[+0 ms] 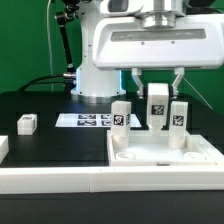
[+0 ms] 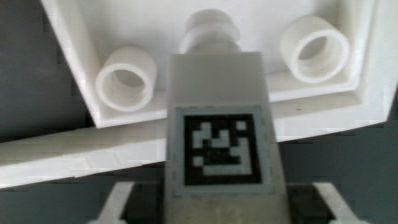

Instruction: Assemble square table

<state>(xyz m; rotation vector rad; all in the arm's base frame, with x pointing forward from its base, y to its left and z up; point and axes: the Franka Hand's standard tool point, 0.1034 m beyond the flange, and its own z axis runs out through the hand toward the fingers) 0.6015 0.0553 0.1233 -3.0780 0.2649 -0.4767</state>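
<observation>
Gripped white tagged plastic block leg [image 1: 157, 115] in partly closed claw [image 1: 157, 98] over white square raised-rim plastic tabletop [image 1: 160, 158], by counter's [image 1: 55, 145] edge nearest the exterior view. Could have missed corner socket [image 2: 128, 86] or jammed crooked if tilted.

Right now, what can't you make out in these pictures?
Exterior view: marker board tags, too small to read.
Wrist view: claw fingertips, covered by the leg and cut off at the edge.
</observation>
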